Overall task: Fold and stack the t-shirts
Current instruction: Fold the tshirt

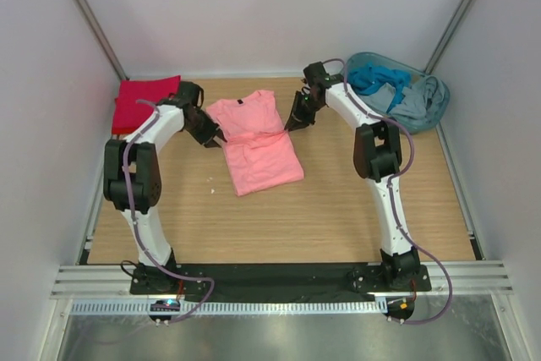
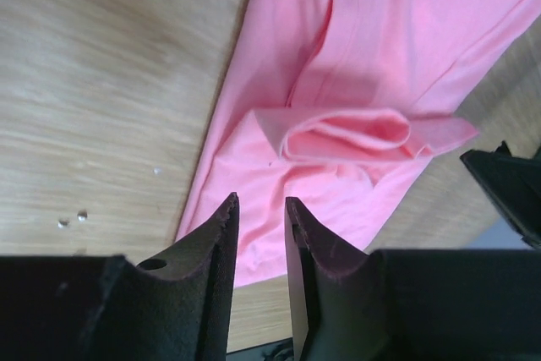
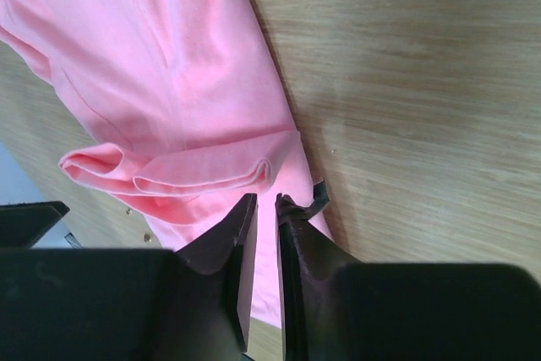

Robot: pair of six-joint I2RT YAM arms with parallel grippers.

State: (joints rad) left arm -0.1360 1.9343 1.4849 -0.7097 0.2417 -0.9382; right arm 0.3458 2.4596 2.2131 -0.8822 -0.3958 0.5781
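Grippers, overhead view. Shows the left gripper [image 1: 211, 134] low at the left edge of the salmon-pink t-shirt [image 1: 254, 145] and the right gripper [image 1: 297, 120] low at its right edge, both toward the far, sleeve end. Shows that t-shirt flat on the wooden table [image 1: 338, 217], slightly left of centre, collar to the far side, dark neck label [image 1: 239, 101] showing. Shows the red t-shirt [image 1: 144, 101] folded in the far-left corner, apart from the pink one. Shows a blue basket [image 1: 372, 58] of blue-grey cloth [image 1: 416, 101] at far right.

Left wrist view. Shows the left gripper [image 2: 262, 202] released: jaws parted by a narrow gap, gripping nothing, tips over the salmon-pink t-shirt [image 2: 355, 57]. Shows a fold running across the body just beyond the tips.

Right wrist view. Shows the right gripper [image 3: 265, 200] closing, narrow gap, nothing gripped, tips over the shirt's edge beside the other end of the same fold. Cannot tell whether either pair of tips touches the cloth.
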